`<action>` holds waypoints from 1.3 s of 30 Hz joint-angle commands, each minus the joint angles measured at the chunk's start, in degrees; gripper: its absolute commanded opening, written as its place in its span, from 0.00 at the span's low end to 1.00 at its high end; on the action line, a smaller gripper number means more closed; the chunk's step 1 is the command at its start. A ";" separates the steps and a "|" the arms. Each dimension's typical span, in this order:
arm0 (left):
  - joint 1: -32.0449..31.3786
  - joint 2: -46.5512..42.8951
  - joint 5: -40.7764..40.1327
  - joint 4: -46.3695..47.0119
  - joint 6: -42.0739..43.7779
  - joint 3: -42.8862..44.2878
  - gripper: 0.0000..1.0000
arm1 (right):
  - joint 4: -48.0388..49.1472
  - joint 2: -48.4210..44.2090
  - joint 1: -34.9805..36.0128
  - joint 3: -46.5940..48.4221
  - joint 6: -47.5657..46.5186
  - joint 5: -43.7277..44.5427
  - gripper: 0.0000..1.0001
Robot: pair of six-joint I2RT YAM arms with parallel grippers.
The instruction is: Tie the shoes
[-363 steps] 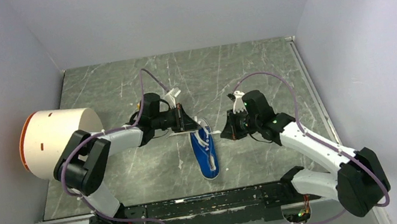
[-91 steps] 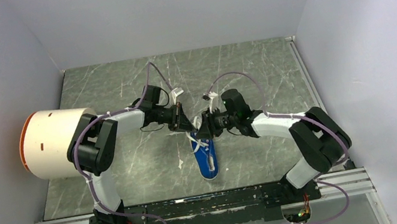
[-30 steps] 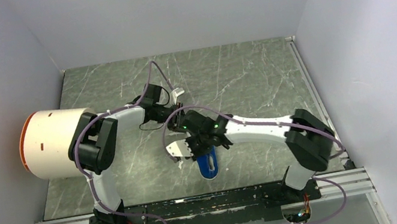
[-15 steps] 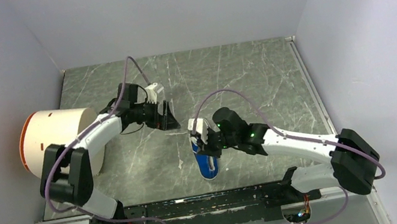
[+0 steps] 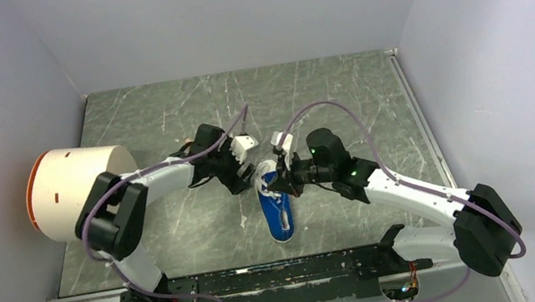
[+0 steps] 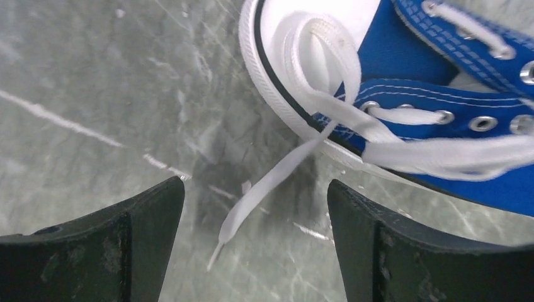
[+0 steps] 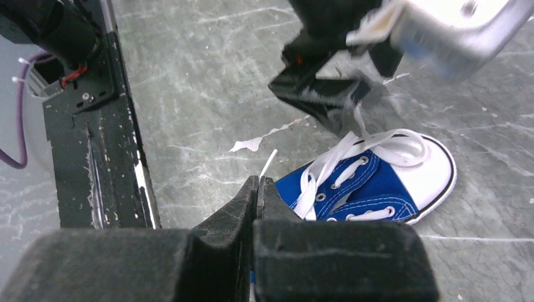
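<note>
Step in hand looks like picking up the second lace. The left gripper (image 6: 255,196) is spread wide, hovering with the loose lace end (image 6: 261,189) flat on the bench (image 5: 160,119) between its fingers. Drop straight down and pinch near the tip, clear of the toe cap (image 6: 368,14). The right gripper (image 7: 257,189) is clenched on the other lace (image 7: 269,158); hold light tension so the shoe doesn't drag. The sneaker (image 5: 278,213) is blue canvas with a white sole edge, untied, mid-bench slightly toward the near edge, toe to the far edge.

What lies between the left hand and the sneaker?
One loose white lace end, trailing from the sneaker over the table toward the open left hand, seen in the left wrist view.
</note>
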 commanded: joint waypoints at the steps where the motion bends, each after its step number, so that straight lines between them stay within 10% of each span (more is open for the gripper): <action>1: -1.34 4.82 -0.51 5.27 5.33 2.92 0.87 | 1.09 -2.50 -1.68 -0.53 1.69 -2.34 0.00; 6: -1.43 8.77 0.17 3.49 4.28 5.61 0.79 | 0.16 -3.35 -2.62 -0.54 2.06 -2.30 0.00; 16: -1.43 3.42 -5.58 -7.59 -3.78 4.80 0.05 | -5.31 -10.14 -3.16 -1.71 5.89 -1.00 0.00; 26: -1.41 -25.80 -6.52 -17.20 -22.33 -3.62 0.05 | -25.40 -19.25 -3.49 3.55 23.23 21.98 0.00; 39: -1.43 -37.30 -22.03 -30.39 -51.34 -8.06 0.05 | -41.16 -17.96 -3.95 8.63 38.83 48.55 0.00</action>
